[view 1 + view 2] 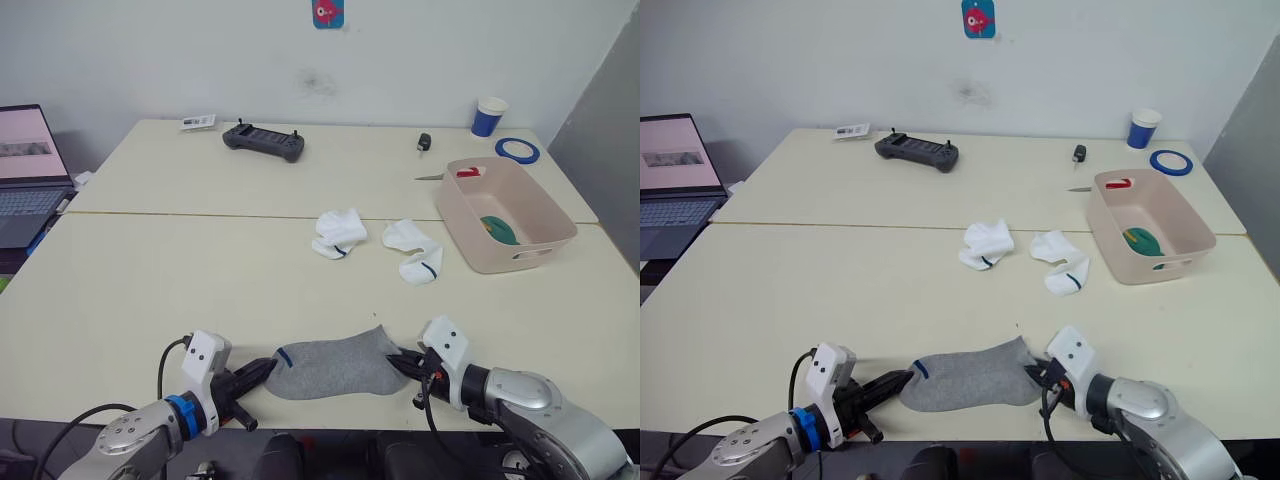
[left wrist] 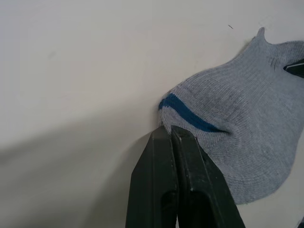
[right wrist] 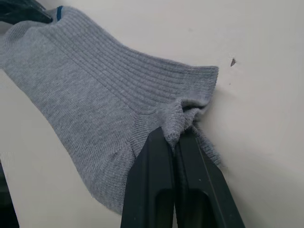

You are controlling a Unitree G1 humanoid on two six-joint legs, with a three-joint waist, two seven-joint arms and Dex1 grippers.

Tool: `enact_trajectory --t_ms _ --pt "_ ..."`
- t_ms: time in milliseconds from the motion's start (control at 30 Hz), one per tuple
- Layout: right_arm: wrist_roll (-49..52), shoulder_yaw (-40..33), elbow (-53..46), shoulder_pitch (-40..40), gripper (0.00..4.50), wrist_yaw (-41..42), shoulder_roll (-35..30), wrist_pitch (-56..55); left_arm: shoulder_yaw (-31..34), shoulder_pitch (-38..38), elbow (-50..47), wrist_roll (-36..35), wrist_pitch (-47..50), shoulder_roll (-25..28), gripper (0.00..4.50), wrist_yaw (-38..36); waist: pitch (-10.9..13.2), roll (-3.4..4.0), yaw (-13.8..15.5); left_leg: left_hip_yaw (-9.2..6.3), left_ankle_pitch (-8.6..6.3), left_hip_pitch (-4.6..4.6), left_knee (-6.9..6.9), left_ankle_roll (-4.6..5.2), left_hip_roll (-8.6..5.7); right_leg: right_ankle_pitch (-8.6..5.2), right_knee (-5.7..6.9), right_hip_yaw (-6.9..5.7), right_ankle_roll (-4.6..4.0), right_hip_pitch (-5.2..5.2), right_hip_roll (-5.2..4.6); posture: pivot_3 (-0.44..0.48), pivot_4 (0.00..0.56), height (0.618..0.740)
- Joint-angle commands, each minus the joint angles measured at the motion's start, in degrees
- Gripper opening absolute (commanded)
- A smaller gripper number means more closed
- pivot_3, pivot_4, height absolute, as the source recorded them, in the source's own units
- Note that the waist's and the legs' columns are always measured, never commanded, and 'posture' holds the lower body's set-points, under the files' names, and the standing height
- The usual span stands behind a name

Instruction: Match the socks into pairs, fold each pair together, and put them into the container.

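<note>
The pale cream table (image 1: 150,290) carries a grey sock (image 1: 330,367), two white socks (image 1: 340,233), a pale pink bin (image 1: 545,238) and a black controller (image 1: 263,141).

Head overlooks table (image 1: 150,290); wrists close on sock (image 2: 237,123).

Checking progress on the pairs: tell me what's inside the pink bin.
Inside the container: a green sock bundle on the floor. The near wall hides anything behind it.
</note>
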Motion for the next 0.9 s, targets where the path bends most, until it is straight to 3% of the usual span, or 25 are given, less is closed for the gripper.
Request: enact_trajectory --t_ms 33,267,333,567,700,733,900 --pt "-0.15 -1.51 -1.22 0.66 0.71 -0.36 0.30 -1.23 0.42 0.84 -0.11 2.43 -3.36 2.11 0.61 -2.17 0.00 0.00 -0.01 -0.01 0.00 0.00 0.00 0.00 0.01 0.00 0.00 0.00 0.00 0.00 0.00 0.000 0.150 0.740" --pt "1.71 -7.07 -3.25 1.88 3.15 1.13 -1.63 -1.52 5.34 2.44 -0.48 3.94 -8.00 4.96 2.79 -4.51 0.01 0.01 0.01 -0.01 0.00 0.00 0.00 0.00 0.01 0.00 -0.01 0.01 -0.01 -0.01 -0.01 0.000 0.150 0.740" --pt "3.01 -9.56 -4.28 2.49 3.83 2.53 -2.67 -1.89 8.43 1.74 -0.40 1.41 -6.81 6.55 2.80 -6.11 0.01 0.01 0.02 -0.03 0.00 0.00 -0.01 0.00 0.03 -0.01 -0.01 -0.01 -0.02 -0.01 -0.02 0.000 0.150 0.740" --pt "7.05 -12.70 -7.54 -2.31 3.83 5.75 -3.59 -3.41 9.83 -5.03 -1.59 -3.32 -5.65 12.12 2.80 -12.72 0.01 0.01 0.03 0.01 0.00 0.02 0.01 -0.01 0.00 0.00 0.00 -0.12 0.01 0.02 -0.01 0.000 0.150 0.740" --pt "6.50 -4.21 -6.64 -8.17 3.08 7.65 -1.68 -4.04 2.25 -7.28 -4.47 -3.30 -3.41 17.01 2.15 -18.18 0.03 0.01 -0.17 0.09 -0.01 0.03 -0.04 -0.01 0.01 0.05 -0.02 -0.11 0.09 0.01 0.02 0.000 0.150 0.740" --pt "4.65 -1.19 -5.32 -9.36 2.66 8.56 -1.58 -5.34 0.21 -8.54 -4.37 -2.52 -3.96 16.90 1.69 -18.57 0.03 0.01 -0.15 0.09 -0.01 0.04 -0.06 -0.01 0.02 0.08 -0.02 -0.11 0.14 0.00 0.02 0.000 0.150 0.740" --pt "-2.58 9.37 2.35 -14.46 1.06 10.84 0.09 -10.26 -8.71 -14.48 -0.83 3.46 -7.59 15.98 0.31 -20.08 0.04 0.04 -0.08 -0.03 -0.01 0.02 -0.08 0.00 0.05 0.13 -0.01 -0.14 0.24 0.00 0.07 0.000 0.150 0.740"
